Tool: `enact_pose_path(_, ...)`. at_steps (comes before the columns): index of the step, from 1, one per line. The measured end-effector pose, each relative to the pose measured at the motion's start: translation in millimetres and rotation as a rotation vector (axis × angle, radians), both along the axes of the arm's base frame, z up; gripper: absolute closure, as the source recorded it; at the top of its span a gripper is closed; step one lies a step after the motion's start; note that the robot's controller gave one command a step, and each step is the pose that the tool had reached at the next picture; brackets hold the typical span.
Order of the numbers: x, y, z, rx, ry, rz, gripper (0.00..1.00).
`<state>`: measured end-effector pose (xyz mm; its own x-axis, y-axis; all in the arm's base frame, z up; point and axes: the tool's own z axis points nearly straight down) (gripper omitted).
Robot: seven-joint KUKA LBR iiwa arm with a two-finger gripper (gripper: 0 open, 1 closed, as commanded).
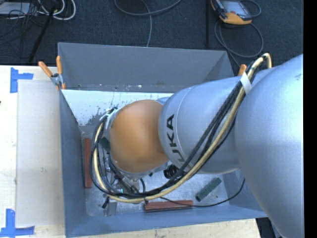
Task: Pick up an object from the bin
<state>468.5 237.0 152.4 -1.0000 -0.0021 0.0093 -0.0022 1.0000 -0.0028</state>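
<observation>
Nothing can be seen gripped. The gripper (120, 186) sits low over the front-left part of the bin floor, mostly hidden under the wrist's orange cover (134, 135). Open or closed: can't tell.

Nearest loose things:
- left stick (87, 162): thin, red-brown, lying along the floor's view-left edge, just beside the gripper.
- front stick (168, 205): same colour, flat along the front edge, near the gripper, towards view-right.
- small grey piece (110, 207): at the front-left corner, right below the gripper. Can't tell if it's a loose thing or part of the tool.
- dark green block (208, 189): short bar, tilted, on the floor well apart to view-right, beneath the arm (208, 128).

Black & yellow cables (101, 148) loop round the orange cover and run back up along the arm.

Surface: the bin (143, 63) is grey sheet metal w/ sloped walls. The back-left slope is speckled w/ dark marks, and the floor looks pale and scuffed.

Room: dark carpet (173, 24) behind the bin, w/ loose cords lying on it and an orange-and-grey device (232, 11) at top right.
</observation>
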Motion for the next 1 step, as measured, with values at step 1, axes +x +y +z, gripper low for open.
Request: enact_pose_path(1,36.6,-56.5,-57.3,-0.002,-0.004,0.023,0.00)
